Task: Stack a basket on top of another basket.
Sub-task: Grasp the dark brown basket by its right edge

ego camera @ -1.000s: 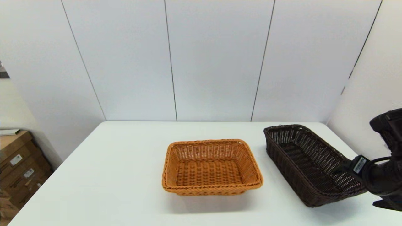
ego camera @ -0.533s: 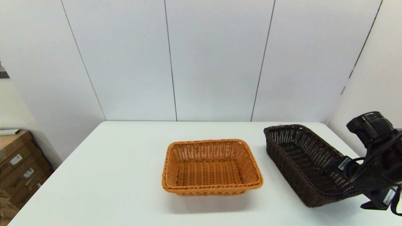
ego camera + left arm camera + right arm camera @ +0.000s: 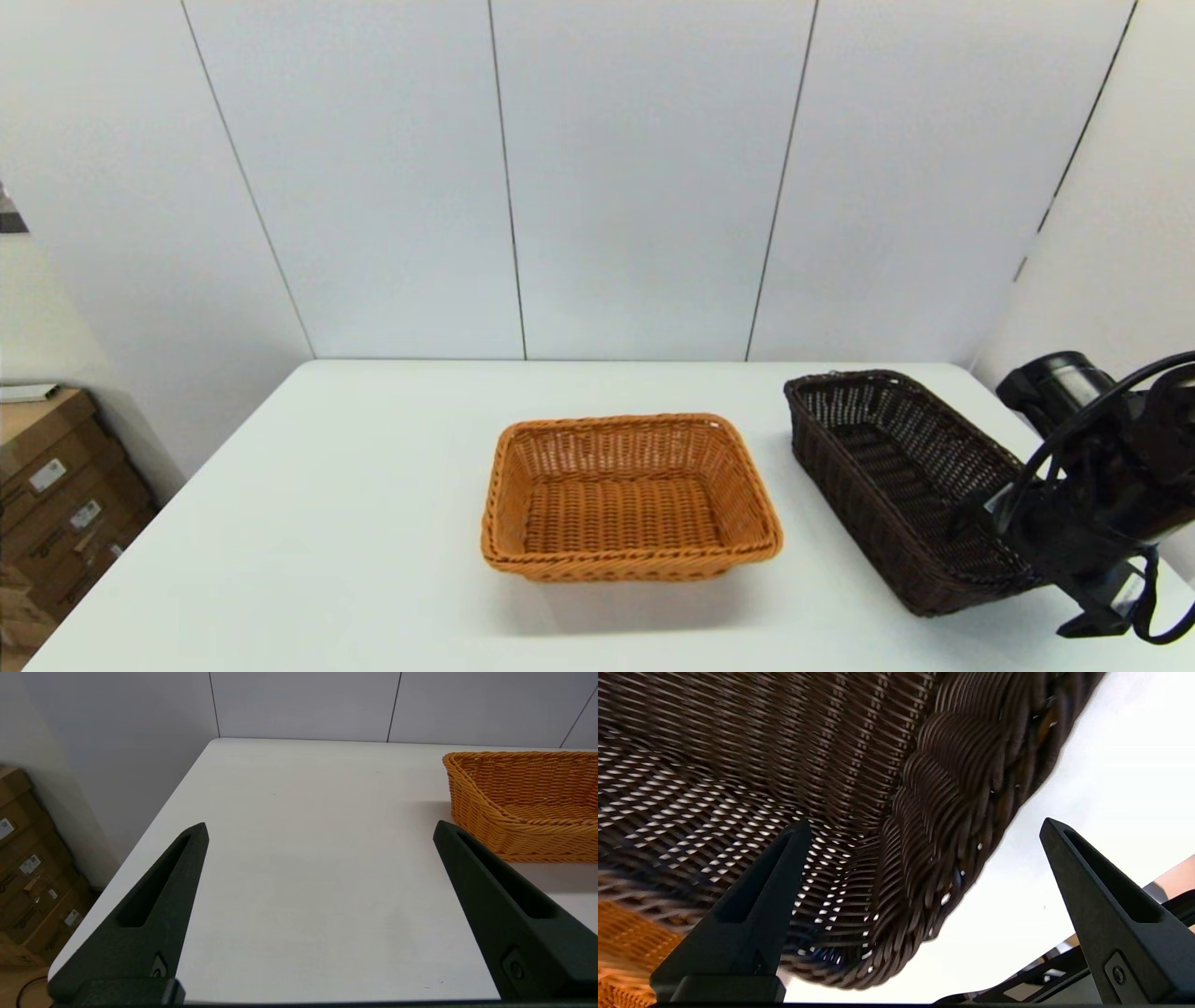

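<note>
Two baskets on white bench (image 3: 355,523), orange basket (image 3: 627,499) centre, dark basket (image 3: 901,485) just to its right, right tool (image 3: 924,828) spread wide astride dark basket's near corner rim, left tool (image 3: 320,830) spread wide above bare bench.

I see a white counter (image 3: 327,523) carrying two wicker baskets. The orange basket (image 3: 630,499) sits flat near the middle. The dark brown basket (image 3: 896,481) lies to its right, close beside it without touching, angled toward the counter's near right corner.
</note>
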You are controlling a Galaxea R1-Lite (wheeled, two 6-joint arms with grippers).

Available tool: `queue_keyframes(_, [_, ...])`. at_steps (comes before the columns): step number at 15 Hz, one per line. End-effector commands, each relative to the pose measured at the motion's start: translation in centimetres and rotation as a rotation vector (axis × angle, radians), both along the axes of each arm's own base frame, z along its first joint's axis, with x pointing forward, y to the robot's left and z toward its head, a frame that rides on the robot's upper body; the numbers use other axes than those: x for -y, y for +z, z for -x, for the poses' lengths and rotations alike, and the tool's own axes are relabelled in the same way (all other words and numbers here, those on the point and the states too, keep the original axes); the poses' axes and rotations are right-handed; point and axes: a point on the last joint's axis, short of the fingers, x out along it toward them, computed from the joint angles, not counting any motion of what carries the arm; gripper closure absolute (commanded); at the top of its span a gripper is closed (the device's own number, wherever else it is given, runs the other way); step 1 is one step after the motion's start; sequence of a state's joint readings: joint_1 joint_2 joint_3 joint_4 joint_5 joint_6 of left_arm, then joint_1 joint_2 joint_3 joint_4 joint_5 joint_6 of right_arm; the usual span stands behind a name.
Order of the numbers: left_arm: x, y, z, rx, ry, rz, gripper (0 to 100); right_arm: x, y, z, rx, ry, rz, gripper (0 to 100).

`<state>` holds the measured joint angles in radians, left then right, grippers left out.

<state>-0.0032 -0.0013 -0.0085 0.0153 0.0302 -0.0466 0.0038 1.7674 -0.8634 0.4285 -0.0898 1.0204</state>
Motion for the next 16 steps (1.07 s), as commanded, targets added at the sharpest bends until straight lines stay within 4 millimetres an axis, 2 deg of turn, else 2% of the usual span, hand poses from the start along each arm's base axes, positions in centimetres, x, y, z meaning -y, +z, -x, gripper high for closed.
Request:
queue_keyframes(1, [0.0, 0.0, 0.0, 0.001, 0.001, 0.001, 0, 0.2, -1.0, -0.4, -0.04, -0.014, -0.007, 0])
queue_keyframes(9, [0.0, 0.0, 0.0, 0.001, 0.001, 0.001, 0, 0.7, -2.5, -1.2, -0.087, -0.028, -0.033, 0])
queue_keyframes(16, [0.0, 0.0, 0.0, 0.001, 0.001, 0.001, 0, 0.7, -2.4, -1.4, -0.079, -0.026, -0.04, 0])
